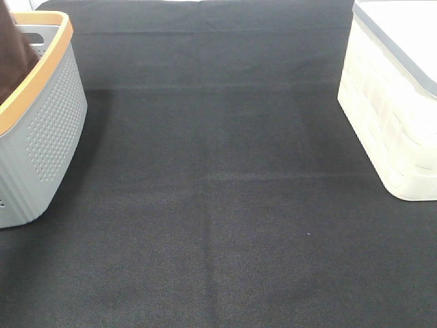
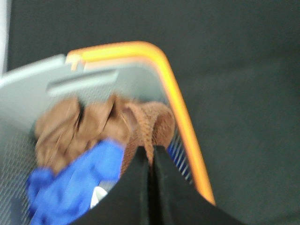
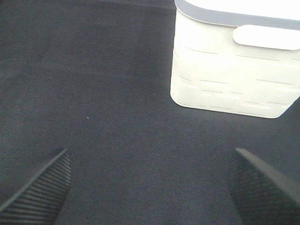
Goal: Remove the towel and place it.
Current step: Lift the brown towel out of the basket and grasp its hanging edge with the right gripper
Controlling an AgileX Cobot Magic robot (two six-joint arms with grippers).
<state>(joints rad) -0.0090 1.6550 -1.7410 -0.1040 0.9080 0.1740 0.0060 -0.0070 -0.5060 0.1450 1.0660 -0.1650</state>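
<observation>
Black cloth tabletop (image 1: 218, 205), grey basket (image 1: 48, 137) at left, left gripper (image 2: 151, 153) clenched on a fold of the towel (image 2: 154, 119) inside it, right gripper (image 3: 150, 157) spread open near white bin (image 3: 225, 75).

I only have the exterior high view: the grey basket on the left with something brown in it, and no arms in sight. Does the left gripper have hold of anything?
Observer: Yes. The left gripper is shut on a fold of the towel in the grey basket.
Operator: Is anything else in there with it?
Observer: A blue cloth lies beside it, along with more bunched brown cloth.
Operator: And the right gripper?
Observer: The right gripper is open and empty above the black table cover, facing the white basket.
</observation>
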